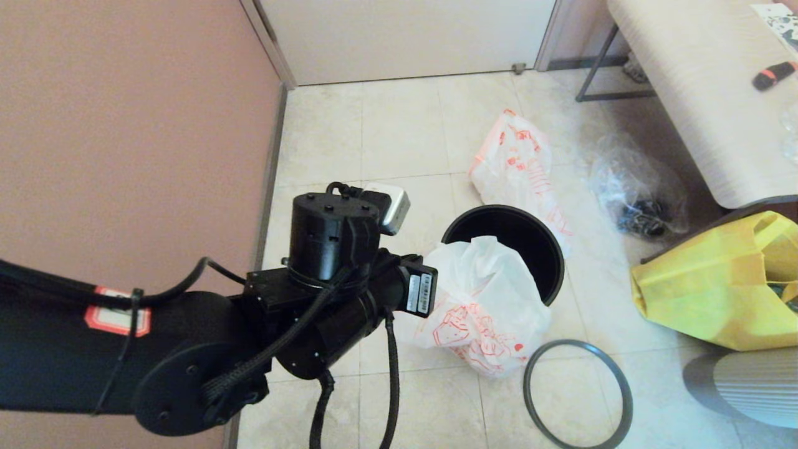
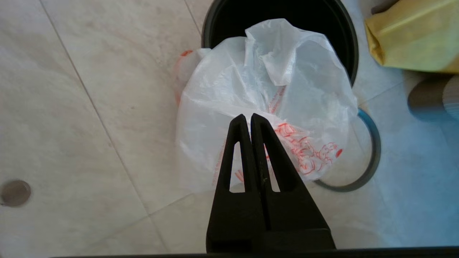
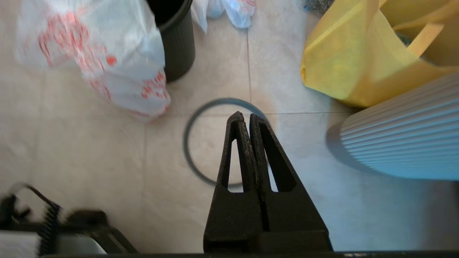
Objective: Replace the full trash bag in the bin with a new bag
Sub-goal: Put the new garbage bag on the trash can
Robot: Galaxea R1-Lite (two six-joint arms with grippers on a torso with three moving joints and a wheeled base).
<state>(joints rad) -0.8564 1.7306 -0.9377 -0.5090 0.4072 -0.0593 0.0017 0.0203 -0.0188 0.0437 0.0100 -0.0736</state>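
Observation:
The black bin [image 1: 512, 224] [image 2: 353, 46] [image 3: 177, 46] stands on the tiled floor with no liner in it. My left gripper [image 2: 248, 115] is shut on the new bag [image 1: 486, 299] [image 2: 251, 82] [image 3: 107, 53], a limp white bag with orange print. It hangs off the floor over the bin's near rim. In the head view the left wrist hides the fingers. The full trash bag [image 1: 517, 162] [image 3: 229, 9] lies on the floor behind the bin. The dark grey hoop [image 1: 527, 380] [image 2: 374, 150] [image 3: 222, 100] lies flat in front of the bin. My right gripper [image 3: 243, 114] hovers shut and empty above the hoop.
A clear crinkled bag of dark items [image 1: 636, 193] and a yellow fabric bag [image 1: 711, 293] [image 3: 344, 61] sit right of the bin, under a bench [image 1: 698, 93]. A white ribbed object [image 1: 748, 386] [image 3: 405, 143] stands near right. The pink wall runs along the left. A floor drain [image 2: 14, 192] is nearby.

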